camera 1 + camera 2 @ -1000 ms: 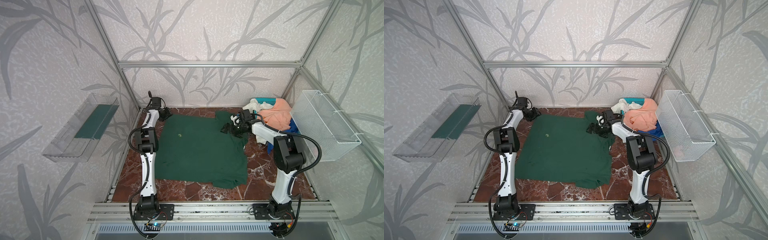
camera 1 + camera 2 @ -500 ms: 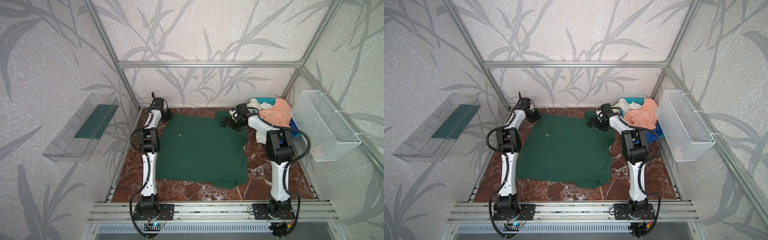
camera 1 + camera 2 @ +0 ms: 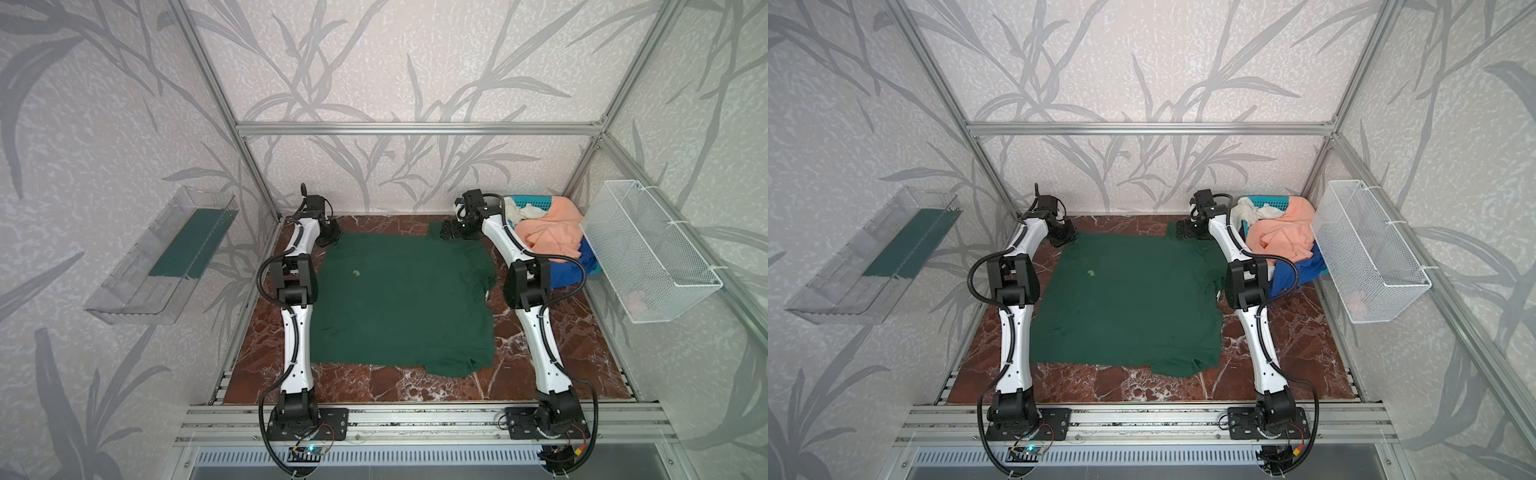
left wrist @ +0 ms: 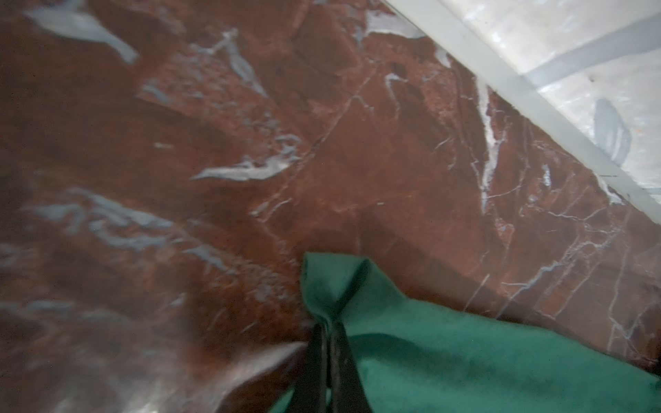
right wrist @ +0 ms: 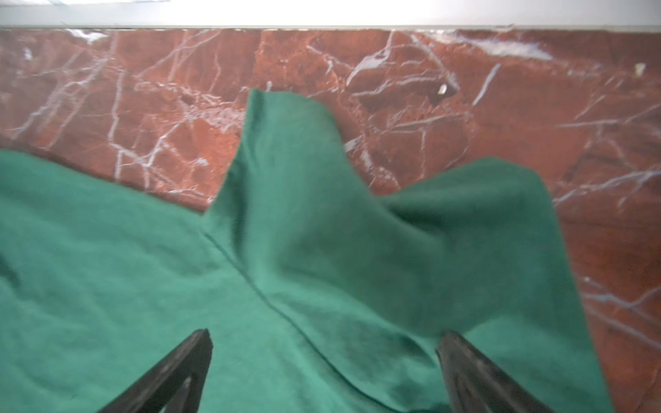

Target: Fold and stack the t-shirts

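A large dark green t-shirt (image 3: 399, 299) (image 3: 1125, 299) lies spread on the red marble table in both top views. My left gripper (image 3: 332, 239) (image 3: 1065, 239) sits at its far left corner. The left wrist view shows this gripper (image 4: 327, 325) shut on a pinched fold of green cloth (image 4: 332, 286). My right gripper (image 3: 446, 232) (image 3: 1179, 232) is at the shirt's far right corner; in the right wrist view it (image 5: 327, 338) stands open, both fingers over green cloth (image 5: 322, 232). Peach-orange (image 3: 548, 237), blue (image 3: 569, 270) and white (image 3: 523, 212) t-shirts are heaped at the back right.
The heap sits in a teal slotted basket (image 3: 536, 202). A white wire-mesh basket (image 3: 648, 253) hangs on the right wall and a clear shelf (image 3: 162, 257) on the left wall. The back wall stands close behind both grippers.
The left gripper has shut on the shirt's far left corner. The right arm has swung from the shirt's right side toward the back wall, its gripper staying open.
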`<state>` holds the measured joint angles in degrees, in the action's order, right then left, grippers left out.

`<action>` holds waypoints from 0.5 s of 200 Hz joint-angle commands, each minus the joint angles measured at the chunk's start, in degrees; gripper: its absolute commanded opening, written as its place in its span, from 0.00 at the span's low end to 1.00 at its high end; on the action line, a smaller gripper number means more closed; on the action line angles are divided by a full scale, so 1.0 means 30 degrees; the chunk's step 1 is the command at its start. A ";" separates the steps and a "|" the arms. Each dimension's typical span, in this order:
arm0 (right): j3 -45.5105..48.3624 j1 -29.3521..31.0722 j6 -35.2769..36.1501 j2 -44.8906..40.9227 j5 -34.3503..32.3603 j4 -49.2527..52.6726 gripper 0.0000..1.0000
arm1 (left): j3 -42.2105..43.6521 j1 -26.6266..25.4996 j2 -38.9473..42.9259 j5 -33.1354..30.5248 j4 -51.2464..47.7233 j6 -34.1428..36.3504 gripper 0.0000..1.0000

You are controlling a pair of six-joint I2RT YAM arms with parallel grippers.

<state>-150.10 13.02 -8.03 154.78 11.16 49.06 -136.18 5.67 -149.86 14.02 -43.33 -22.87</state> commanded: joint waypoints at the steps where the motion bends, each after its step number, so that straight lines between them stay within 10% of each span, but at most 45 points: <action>1: -0.1127 -0.0091 0.0506 0.0700 -0.1112 0.1319 0.99 | 0.0447 0.0342 0.1353 -0.1388 -0.0822 0.0534 0.00; 100: -0.1001 -0.1205 -0.1945 0.1467 -0.1628 -0.1193 0.99 | 0.0538 0.0518 0.1644 -0.0948 -0.1289 0.0613 0.00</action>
<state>-151.46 11.46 -9.52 157.32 5.02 47.40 -135.26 7.05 -148.49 11.42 -45.63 -22.44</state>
